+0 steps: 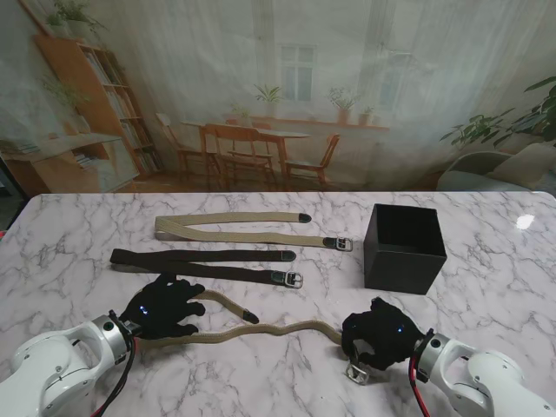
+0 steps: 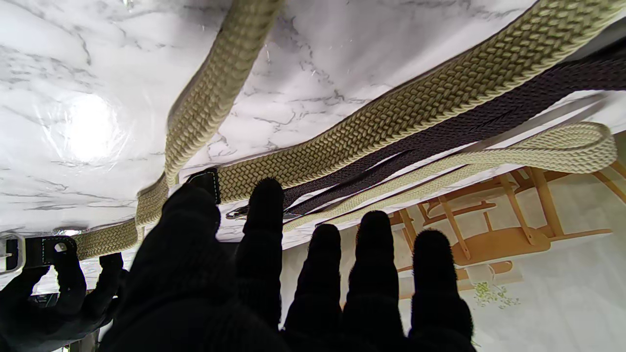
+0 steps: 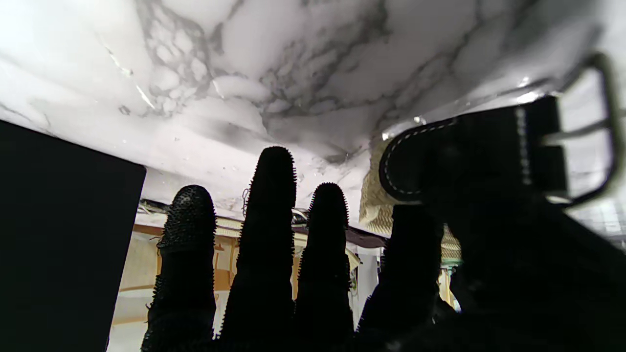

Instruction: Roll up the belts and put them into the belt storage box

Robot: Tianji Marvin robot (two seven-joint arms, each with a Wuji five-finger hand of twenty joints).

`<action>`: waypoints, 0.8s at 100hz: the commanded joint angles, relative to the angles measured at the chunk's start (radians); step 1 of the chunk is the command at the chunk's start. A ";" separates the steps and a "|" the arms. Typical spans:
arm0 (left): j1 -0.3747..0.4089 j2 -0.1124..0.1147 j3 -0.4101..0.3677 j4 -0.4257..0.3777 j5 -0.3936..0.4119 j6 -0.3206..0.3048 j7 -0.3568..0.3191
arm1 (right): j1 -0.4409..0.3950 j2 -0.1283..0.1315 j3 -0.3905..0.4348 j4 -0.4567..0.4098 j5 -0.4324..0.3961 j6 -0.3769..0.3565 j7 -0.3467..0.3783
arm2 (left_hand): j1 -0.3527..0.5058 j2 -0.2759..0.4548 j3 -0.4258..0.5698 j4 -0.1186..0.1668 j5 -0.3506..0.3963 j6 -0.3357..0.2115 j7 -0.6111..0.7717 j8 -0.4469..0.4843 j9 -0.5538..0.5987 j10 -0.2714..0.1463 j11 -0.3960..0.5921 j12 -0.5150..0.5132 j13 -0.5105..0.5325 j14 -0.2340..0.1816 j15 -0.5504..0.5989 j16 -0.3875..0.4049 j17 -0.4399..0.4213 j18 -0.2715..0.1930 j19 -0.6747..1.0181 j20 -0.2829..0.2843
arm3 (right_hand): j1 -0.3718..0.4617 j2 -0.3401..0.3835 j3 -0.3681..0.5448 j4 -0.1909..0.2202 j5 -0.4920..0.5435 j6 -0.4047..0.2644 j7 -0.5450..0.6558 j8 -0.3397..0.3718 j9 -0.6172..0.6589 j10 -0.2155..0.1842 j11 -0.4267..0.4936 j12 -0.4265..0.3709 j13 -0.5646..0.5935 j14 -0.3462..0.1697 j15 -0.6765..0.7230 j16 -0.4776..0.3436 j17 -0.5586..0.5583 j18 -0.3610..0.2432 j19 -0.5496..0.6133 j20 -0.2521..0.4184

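Left of the black storage box [image 1: 404, 248] on the table [image 1: 78, 252], a tan belt [image 1: 261, 331] stretches between the left hand [image 1: 162, 306], fingers [image 2: 264, 215] spread, and right hand [image 1: 380, 334] pinching its buckle end [image 3: 494, 151].

No readable text, label, brand, number or sign anywhere in these views.

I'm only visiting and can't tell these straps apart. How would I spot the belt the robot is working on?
Start at the black open-topped storage box on the white marble table, then look to the edge nearest me. The wavy khaki woven belt lies between the black-gloved left hand and right hand. Unlike the folded khaki belt and dark brown belt farther away, it is crooked and only partly doubled back.
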 commanded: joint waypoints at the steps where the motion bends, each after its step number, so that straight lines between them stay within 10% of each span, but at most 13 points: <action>1: -0.001 -0.001 0.004 0.002 0.000 0.003 -0.012 | -0.002 0.002 0.000 0.005 -0.016 -0.002 -0.020 | 0.004 0.045 -0.013 -0.018 0.008 0.018 0.006 0.009 -0.040 0.015 -0.018 -0.010 -0.024 0.010 -0.016 -0.008 -0.019 0.032 -0.026 -0.011 | -0.058 0.005 -0.053 -0.032 0.064 -0.034 0.071 -0.014 0.016 -0.012 0.009 0.004 -0.021 -0.006 0.018 0.006 -0.021 0.022 0.008 -0.006; 39: -0.010 -0.001 0.017 0.009 -0.010 0.005 -0.018 | 0.022 -0.003 -0.035 0.066 -0.011 0.056 -0.140 | 0.000 0.047 -0.014 -0.018 0.008 0.018 0.005 0.008 -0.042 0.015 -0.019 -0.010 -0.026 0.010 -0.016 -0.008 -0.021 0.032 -0.028 -0.011 | -0.086 0.033 -0.121 -0.013 0.396 0.109 0.140 -0.138 0.140 0.100 -0.055 -0.048 -0.029 0.049 -0.059 -0.058 -0.019 0.060 -0.004 -0.016; 56: -0.011 -0.001 0.020 0.011 -0.012 0.006 -0.020 | 0.030 -0.011 -0.057 0.083 0.026 0.094 -0.132 | 0.000 0.049 -0.014 -0.018 0.008 0.019 0.005 0.007 -0.042 0.015 -0.019 -0.010 -0.027 0.009 -0.017 -0.008 -0.023 0.031 -0.029 -0.011 | -0.036 0.003 -0.095 -0.012 0.346 0.179 0.116 -0.164 0.230 0.162 -0.106 -0.089 0.010 0.092 -0.094 -0.077 -0.016 0.097 -0.020 -0.031; 68: -0.011 -0.001 0.021 0.011 -0.012 0.007 -0.019 | 0.032 -0.014 -0.065 0.088 0.036 0.114 -0.140 | -0.001 0.050 -0.014 -0.018 0.008 0.018 0.005 0.007 -0.043 0.015 -0.019 -0.010 -0.029 0.011 -0.017 -0.008 -0.023 0.032 -0.031 -0.011 | -0.029 -0.004 -0.092 -0.008 0.214 0.124 0.177 0.088 0.295 0.138 -0.051 -0.036 0.010 0.086 -0.134 -0.083 -0.011 0.101 -0.023 -0.035; 80: -0.012 -0.002 0.022 0.012 -0.013 0.009 -0.019 | 0.031 -0.017 -0.069 0.089 0.049 0.124 -0.137 | -0.003 0.051 -0.015 -0.018 0.007 0.018 0.005 0.006 -0.045 0.016 -0.019 -0.010 -0.030 0.009 -0.017 -0.008 -0.025 0.032 -0.032 -0.011 | -0.022 0.005 -0.072 -0.002 0.170 0.127 0.256 0.100 0.156 0.172 -0.022 0.035 -0.026 0.126 -0.169 -0.112 0.002 0.103 -0.020 -0.035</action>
